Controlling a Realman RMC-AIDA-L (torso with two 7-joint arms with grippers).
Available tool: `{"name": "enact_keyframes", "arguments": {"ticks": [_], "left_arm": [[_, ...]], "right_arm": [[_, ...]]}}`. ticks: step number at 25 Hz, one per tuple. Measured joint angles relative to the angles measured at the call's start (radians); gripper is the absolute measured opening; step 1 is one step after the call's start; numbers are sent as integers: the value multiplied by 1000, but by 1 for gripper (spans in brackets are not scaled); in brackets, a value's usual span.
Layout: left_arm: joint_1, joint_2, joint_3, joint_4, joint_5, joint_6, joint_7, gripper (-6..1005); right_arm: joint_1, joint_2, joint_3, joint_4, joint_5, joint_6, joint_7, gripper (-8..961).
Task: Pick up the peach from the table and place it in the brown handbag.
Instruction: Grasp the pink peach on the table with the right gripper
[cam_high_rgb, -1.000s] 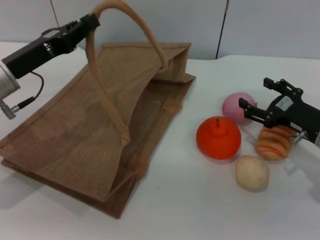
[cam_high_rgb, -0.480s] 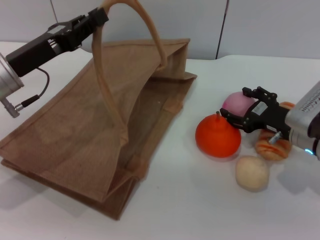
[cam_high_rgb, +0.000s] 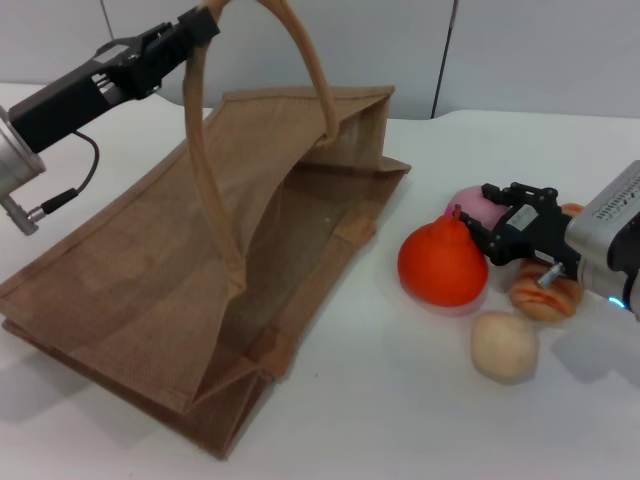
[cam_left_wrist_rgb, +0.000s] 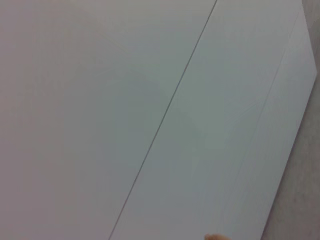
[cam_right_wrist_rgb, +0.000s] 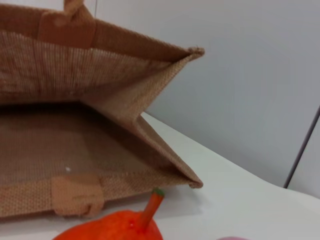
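Observation:
The peach (cam_high_rgb: 468, 201) is a small pale-pink fruit on the white table, right of the brown handbag (cam_high_rgb: 150, 270). It is partly hidden behind the orange-red fruit (cam_high_rgb: 443, 266) and my right gripper (cam_high_rgb: 488, 222). The right gripper is open, its black fingers at the peach's right side, one above and one below. My left gripper (cam_high_rgb: 198, 26) is raised at the back left, shut on one of the bag's long handles (cam_high_rgb: 212, 170). This holds the bag's mouth open toward the fruit. The right wrist view shows the open mouth (cam_right_wrist_rgb: 100, 125) and a sliver of peach (cam_right_wrist_rgb: 232, 238).
A striped orange-and-cream round thing (cam_high_rgb: 545, 293) lies under my right arm. A beige ball (cam_high_rgb: 505, 345) lies in front of it. The orange-red fruit's stem (cam_right_wrist_rgb: 151, 207) stands between the right gripper and the bag. A grey wall (cam_high_rgb: 520, 50) is behind the table.
My right gripper moved left and in onto the peach. The orange-red fruit tipped and shifted slightly. My left gripper lifted the handle higher and the bag's mouth opened wider.

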Motion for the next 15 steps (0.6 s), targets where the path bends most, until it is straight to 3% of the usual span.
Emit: {"name": "enact_keyframes", "arguments": {"ticks": [6,15], "left_arm": [[3,0,0,0,-4,-1,0,125],[6,2,0,0,-4,-11,2,125]], "right_arm": [[-4,0,3,0,1,-2,0,482],[-20,0,5,5,21,41,-11,416]]}}
